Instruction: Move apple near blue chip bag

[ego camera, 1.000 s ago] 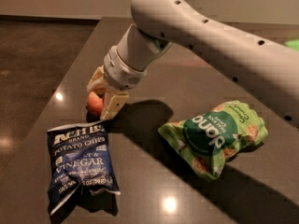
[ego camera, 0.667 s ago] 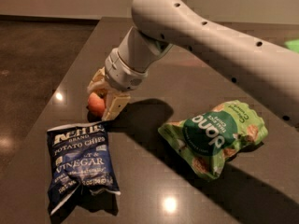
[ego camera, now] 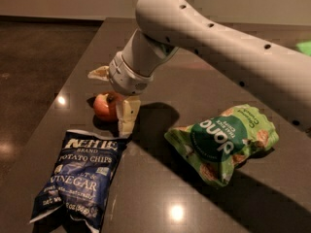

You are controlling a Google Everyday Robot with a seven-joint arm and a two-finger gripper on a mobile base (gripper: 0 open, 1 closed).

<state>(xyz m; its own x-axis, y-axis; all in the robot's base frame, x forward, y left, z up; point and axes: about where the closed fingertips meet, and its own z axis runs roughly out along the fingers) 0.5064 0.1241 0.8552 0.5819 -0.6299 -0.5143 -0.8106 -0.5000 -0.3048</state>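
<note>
The apple (ego camera: 105,106), small and red-orange, rests on the dark table (ego camera: 160,198) just beyond the top edge of the blue chip bag (ego camera: 77,178), which lies flat at the front left with white "POTATO CHIPS ... VINEGAR" lettering. My gripper (ego camera: 110,101) hangs over the apple on the end of the white arm (ego camera: 204,33). It is open: one cream finger (ego camera: 98,73) sticks out up and to the left of the apple, and the other (ego camera: 127,114) stands right beside the apple on its right. The jaws do not clamp the apple.
A green chip bag (ego camera: 223,140) with a dark green circle lies to the right of the gripper. The table's left edge runs close to the apple and the blue bag, with dark floor (ego camera: 34,67) beyond it.
The fingers, closed around the apple before, have spread apart. The apple now shows more fully on the table. The green bag has stayed put, but the blue bag has shifted.
</note>
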